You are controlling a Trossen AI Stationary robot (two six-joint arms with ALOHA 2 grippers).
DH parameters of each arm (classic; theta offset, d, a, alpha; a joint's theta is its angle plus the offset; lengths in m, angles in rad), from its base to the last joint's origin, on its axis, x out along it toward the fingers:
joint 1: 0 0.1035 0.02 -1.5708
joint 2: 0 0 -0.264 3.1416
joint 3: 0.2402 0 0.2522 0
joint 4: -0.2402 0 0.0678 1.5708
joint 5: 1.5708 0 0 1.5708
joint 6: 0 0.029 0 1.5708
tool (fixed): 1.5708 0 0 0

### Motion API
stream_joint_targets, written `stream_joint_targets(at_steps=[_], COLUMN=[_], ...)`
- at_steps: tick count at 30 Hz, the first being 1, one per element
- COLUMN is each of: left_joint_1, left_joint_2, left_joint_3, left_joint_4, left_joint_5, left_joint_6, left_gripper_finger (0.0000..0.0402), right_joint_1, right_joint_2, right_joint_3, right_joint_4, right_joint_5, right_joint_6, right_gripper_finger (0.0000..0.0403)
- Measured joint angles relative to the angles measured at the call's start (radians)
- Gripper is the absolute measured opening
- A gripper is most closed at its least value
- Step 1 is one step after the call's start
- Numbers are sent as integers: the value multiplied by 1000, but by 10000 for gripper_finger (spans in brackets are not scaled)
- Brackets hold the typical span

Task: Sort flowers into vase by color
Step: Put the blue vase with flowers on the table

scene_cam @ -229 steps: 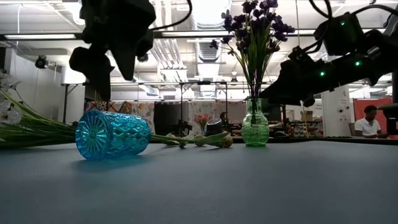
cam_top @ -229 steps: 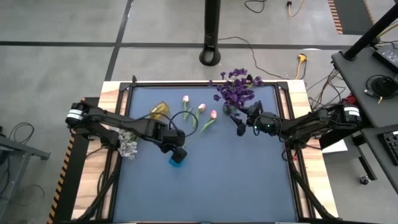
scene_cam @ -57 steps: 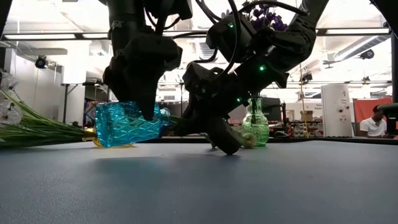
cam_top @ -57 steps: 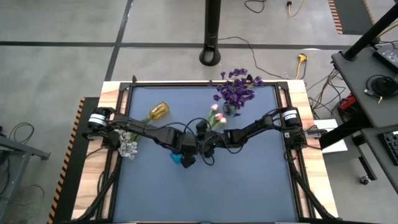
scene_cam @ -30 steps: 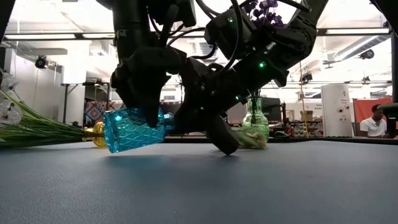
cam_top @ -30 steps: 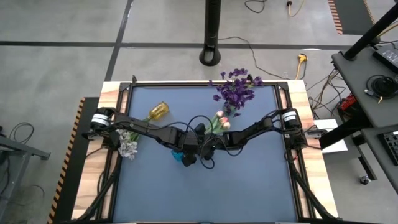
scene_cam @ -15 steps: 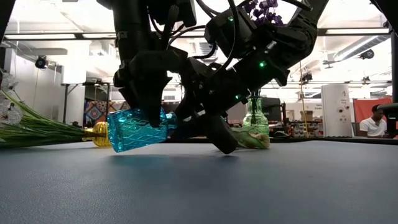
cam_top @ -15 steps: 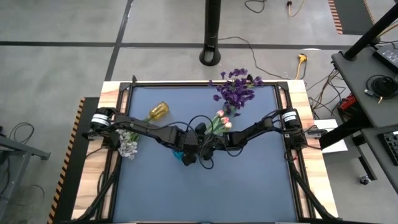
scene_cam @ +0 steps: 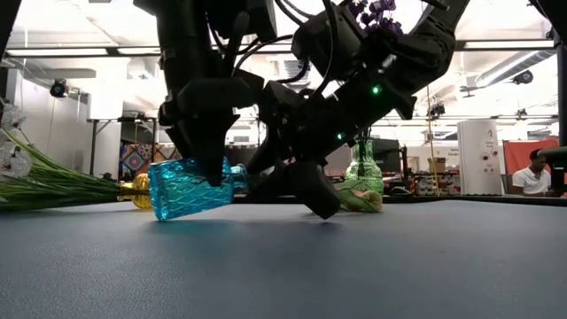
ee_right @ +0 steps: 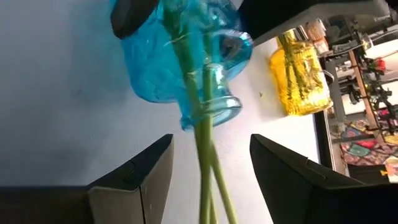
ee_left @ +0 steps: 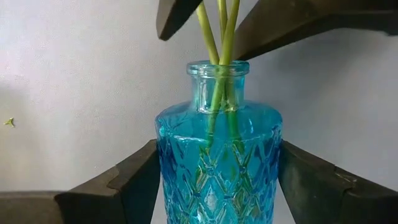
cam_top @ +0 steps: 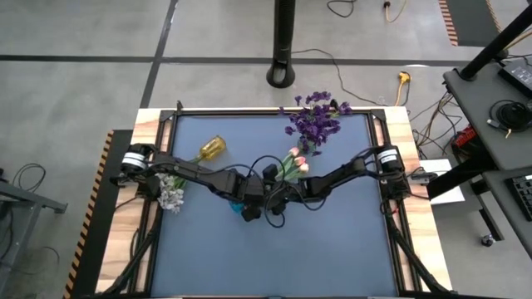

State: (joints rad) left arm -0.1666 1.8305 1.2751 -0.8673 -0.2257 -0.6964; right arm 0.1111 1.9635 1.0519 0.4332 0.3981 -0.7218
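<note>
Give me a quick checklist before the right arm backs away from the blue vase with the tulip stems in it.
1. Stems inside neck of blue vase: ok, the pink tulip stems pass through the mouth into the body.
2. Left gripper holding the vase: ok, a finger on each side of the body.
3. Right gripper released: ok, fingers apart with the stems running free between them.
4. Vase upright: not ok, it lies tilted near the table in the low view.
5. Retreat path past the green vase: cannot tell, the arms overlap it.
</note>
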Motion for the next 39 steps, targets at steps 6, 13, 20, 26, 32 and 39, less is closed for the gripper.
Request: stream_joint_targets(at_steps=[6, 13, 20, 26, 32, 39], left_joint_1=[-4, -14, -25, -37, -38, -38], left_joint_2=[0, -10, -14, -14, -15, -16], left_joint_3=[-1, -2, -8, -8, -8, -8], left_joint_4=[-7, -7, 3, 6, 3, -8], left_joint_5=[-6, -39, -45, -45, -24, 8], left_joint_6=[14, 19, 18, 6, -2, 20], left_gripper_finger=[258, 258, 258, 258, 258, 258], right_joint_1=[6, 17, 66, 92, 93, 135], right_joint_2=[-73, -159, -262, -375, -467, -466], right_joint_3=[-19, -80, -146, -237, -332, -519], right_joint_4=[-56, -92, -91, -92, -85, 227], right_joint_5=[-8, -13, -13, -13, -14, -47], right_joint_6=[57, 120, 189, 432, 1076, 1733], right_gripper_finger=[206, 206, 206, 206, 206, 206])
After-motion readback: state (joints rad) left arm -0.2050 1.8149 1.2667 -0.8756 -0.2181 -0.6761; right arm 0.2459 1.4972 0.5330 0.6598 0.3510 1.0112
